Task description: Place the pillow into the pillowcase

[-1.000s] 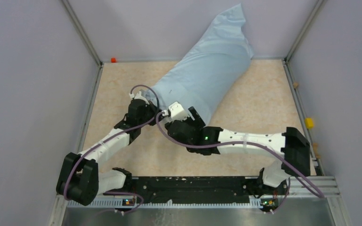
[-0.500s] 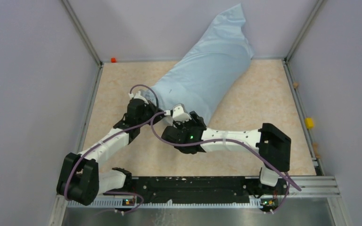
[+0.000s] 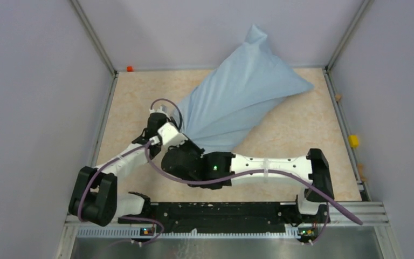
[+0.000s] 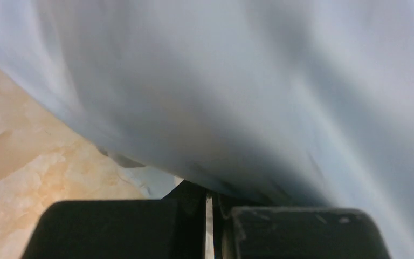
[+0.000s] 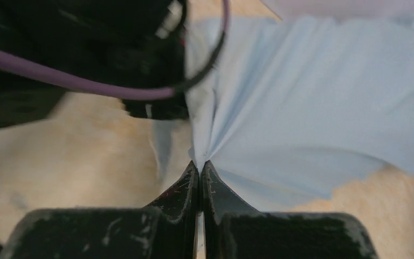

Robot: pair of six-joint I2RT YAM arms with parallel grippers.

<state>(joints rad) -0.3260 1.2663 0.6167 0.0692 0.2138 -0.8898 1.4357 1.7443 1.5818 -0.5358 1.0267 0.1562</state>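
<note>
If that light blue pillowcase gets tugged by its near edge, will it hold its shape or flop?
Likely floppy: the pillowcase puckers into folds where the right tool pinches it. It bulges as if stuffed, so it would probably drag as one soft bundle, not roll.

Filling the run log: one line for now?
left end effector: shut on pillowcase | right end effector: shut on pillowcase edge | pillowcase: bulging, on table

The pillowcase (image 4: 248,81), blurred, hides the tips of the left end effector (image 4: 209,195).
</note>
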